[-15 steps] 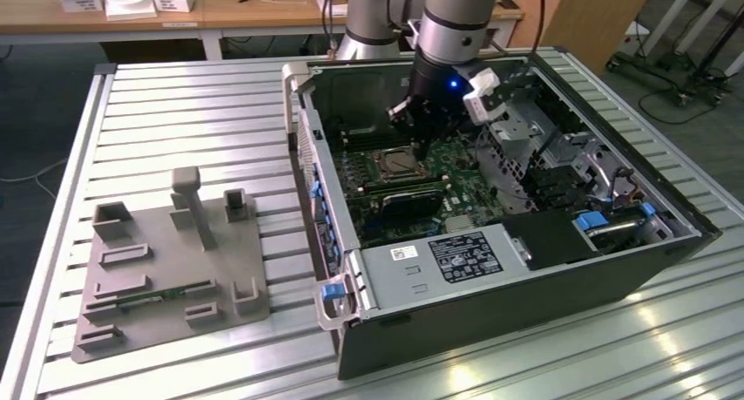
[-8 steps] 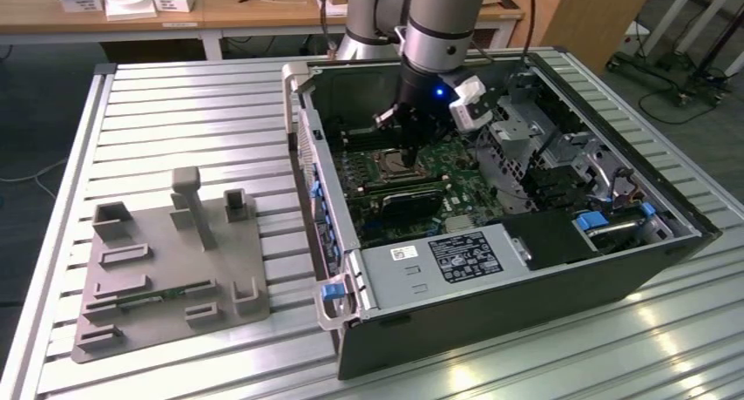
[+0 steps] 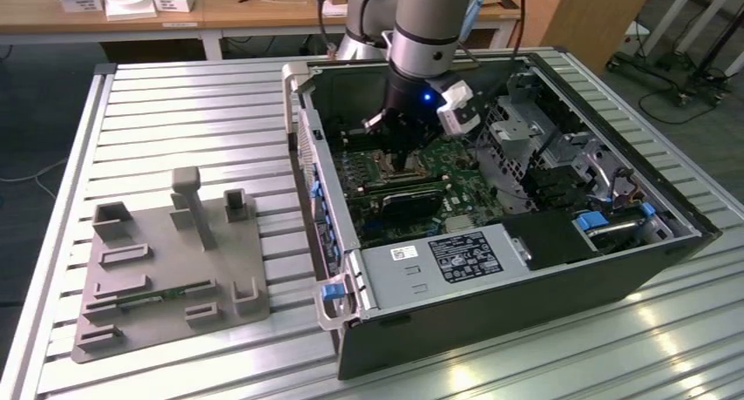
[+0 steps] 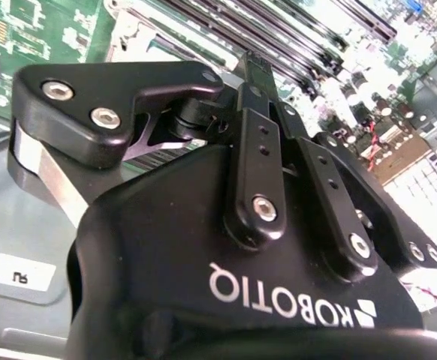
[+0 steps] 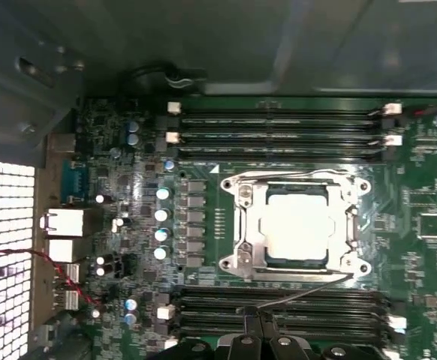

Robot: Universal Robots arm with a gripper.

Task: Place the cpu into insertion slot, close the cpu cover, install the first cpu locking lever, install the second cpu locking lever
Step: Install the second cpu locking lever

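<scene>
With the cpu cover (image 5: 242, 225) down, my gripper (image 5: 257, 321) pressed together on nothing, the cpu (image 5: 297, 225) sits seated (fragile, best left alone); the thin locking lever (image 5: 316, 288), likely springy, wants pressing near its end beside the insertion slot (image 5: 361, 264).

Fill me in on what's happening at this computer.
A robot arm has reached into the open computer case and holds its tool just above the motherboard. The cpu already sits in the insertion slot, and the cpu cover lies closed over it. A thin locking lever runs along the slot, next to the tool.
</scene>
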